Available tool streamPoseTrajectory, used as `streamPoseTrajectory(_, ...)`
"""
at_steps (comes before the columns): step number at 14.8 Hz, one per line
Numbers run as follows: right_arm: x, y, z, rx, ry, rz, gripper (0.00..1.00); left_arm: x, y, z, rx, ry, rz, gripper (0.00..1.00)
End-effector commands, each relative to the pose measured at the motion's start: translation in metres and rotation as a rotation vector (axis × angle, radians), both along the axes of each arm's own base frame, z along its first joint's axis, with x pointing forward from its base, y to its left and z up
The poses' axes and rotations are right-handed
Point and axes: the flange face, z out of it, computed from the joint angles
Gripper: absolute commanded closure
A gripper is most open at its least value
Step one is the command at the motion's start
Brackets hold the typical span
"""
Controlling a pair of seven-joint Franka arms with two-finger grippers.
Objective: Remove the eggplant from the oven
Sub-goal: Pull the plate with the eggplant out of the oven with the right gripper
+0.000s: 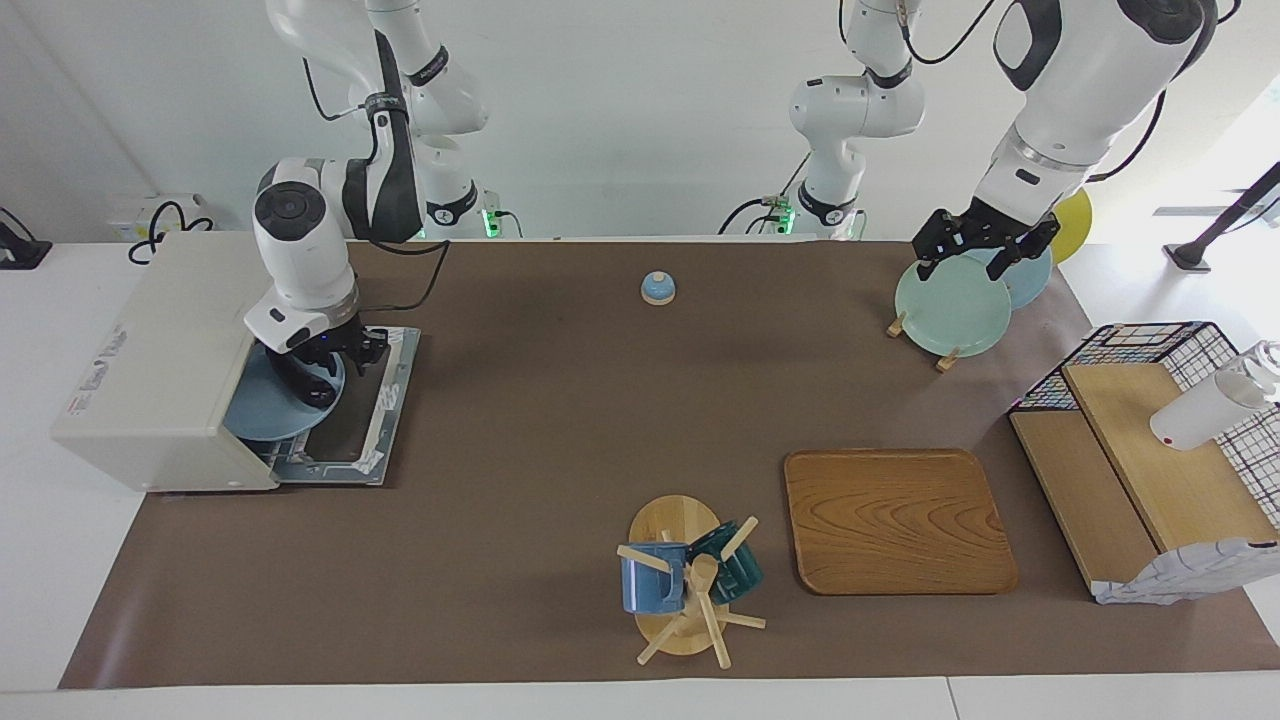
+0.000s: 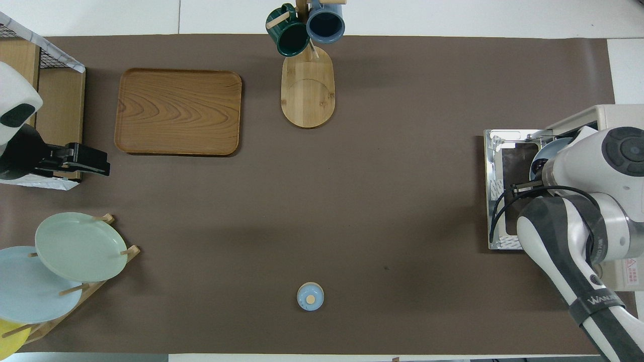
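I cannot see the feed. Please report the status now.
Right gripper over blue plate at open oven. Left gripper open, waiting over plate rack. Eggplant not visible.

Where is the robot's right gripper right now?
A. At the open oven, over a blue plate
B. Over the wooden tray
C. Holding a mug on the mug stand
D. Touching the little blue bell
A: the right gripper is down at the mouth of the oven, whose door lies open, just above a blue plate that sticks out of it; the wooden tray has nothing over it.
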Motion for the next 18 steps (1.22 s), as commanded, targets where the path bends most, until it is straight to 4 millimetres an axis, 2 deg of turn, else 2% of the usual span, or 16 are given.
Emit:
streamPoseTrajectory(1, -0.009, -0.01, -0.003, -0.007, -0.019, 0.04, 0.61, -0.002, -0.003, 0.002, -0.004, -0.012, -0.005, 0.0)
streamPoseTrajectory(3, -0.011, -0.019, -0.004, -0.005, -0.02, 0.035, 0.63, -0.002, -0.003, 0.002, -0.004, -0.012, -0.007, 0.0)
streamPoseTrajectory(5, -0.014, -0.019, -0.007, -0.004, -0.023, 0.037, 0.67, -0.002, -0.003, 0.002, -0.004, -0.012, -0.005, 0.0)
streamPoseTrajectory(6, -0.015, -0.019, -0.008, -0.003, -0.025, 0.038, 0.75, -0.002, -0.003, 0.002, -0.007, -0.012, -0.005, 0.0)
streamPoseTrajectory(8, -0.015, -0.018, -0.008, -0.002, -0.027, 0.04, 1.0, -0.002, -0.003, 0.003, -0.01, -0.013, -0.005, 0.0)
streamPoseTrajectory(10, -0.014, -0.012, -0.006, -0.01, -0.021, 0.054, 1.0, -0.002, -0.004, 0.002, -0.013, -0.011, -0.005, 0.0)
streamPoseTrajectory(13, -0.001, 0.008, 0.009, -0.047, -0.009, 0.104, 1.0, -0.002, -0.004, 0.002, -0.013, -0.011, -0.005, 0.0)
streamPoseTrajectory(14, 0.005, 0.018, 0.019, -0.054, 0.001, 0.118, 1.0, -0.002, -0.004, 0.002, -0.013, -0.011, -0.006, 0.0)
streamPoseTrajectory(15, 0.014, 0.038, 0.029, -0.062, 0.023, 0.133, 1.0, -0.002, -0.004, 0.002, -0.013, -0.011, -0.008, 0.0)
streamPoseTrajectory(18, 0.025, 0.106, 0.054, -0.086, 0.016, 0.127, 1.0, -0.002, -0.004, 0.003, -0.013, -0.014, -0.006, 0.0)
